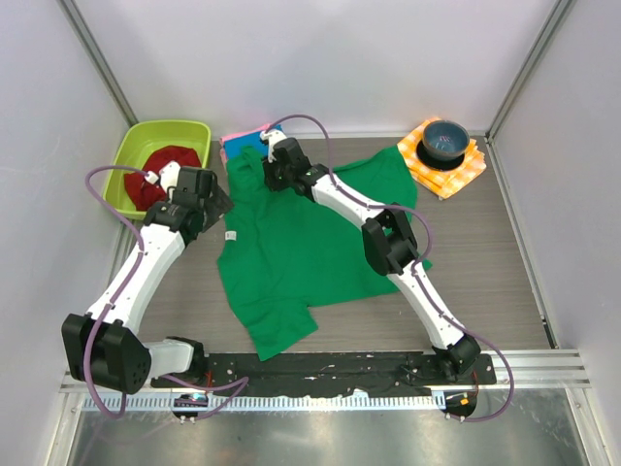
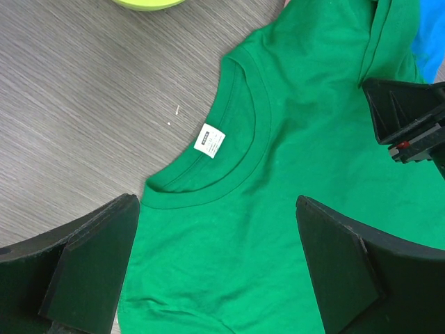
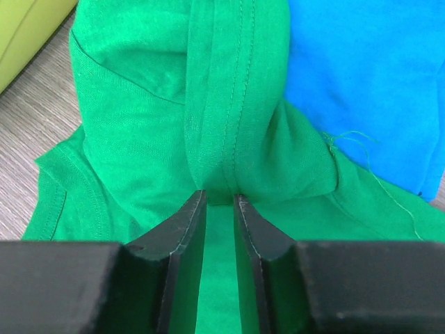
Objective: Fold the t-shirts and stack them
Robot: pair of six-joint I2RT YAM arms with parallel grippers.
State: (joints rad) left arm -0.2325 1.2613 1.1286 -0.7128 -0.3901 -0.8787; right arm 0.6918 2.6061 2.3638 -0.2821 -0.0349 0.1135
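Lying spread on the grey tabletop [image 1: 505,272] between a lime-green plastic bin [image 1: 160,127] and an orange-and-white checked cloth [image 1: 471,170], the bright green cloth t-shirt [image 1: 301,252] has one fold at the tips of the closing right gripper [image 3: 219,196], while the left gripper [image 2: 215,209] hovers wide open.

A grey wood-grain table [image 1: 485,272] carries everything. At the table's far left corner sits a lime-green plastic tub [image 1: 165,126], rectangular with rounded corners, and a crumpled dark red cloth [image 1: 160,175] lies inside it, filling most of the floor. At the table's far right corner an orange-and-white checked cloth [image 1: 468,173] lies flat, turned at an angle to the table's edges. A dark round bowl [image 1: 444,141] stands upright on the far part of that cloth. White walls [image 1: 340,58] enclose the table on three sides, and a metal rail [image 1: 543,364] runs along its near edge.
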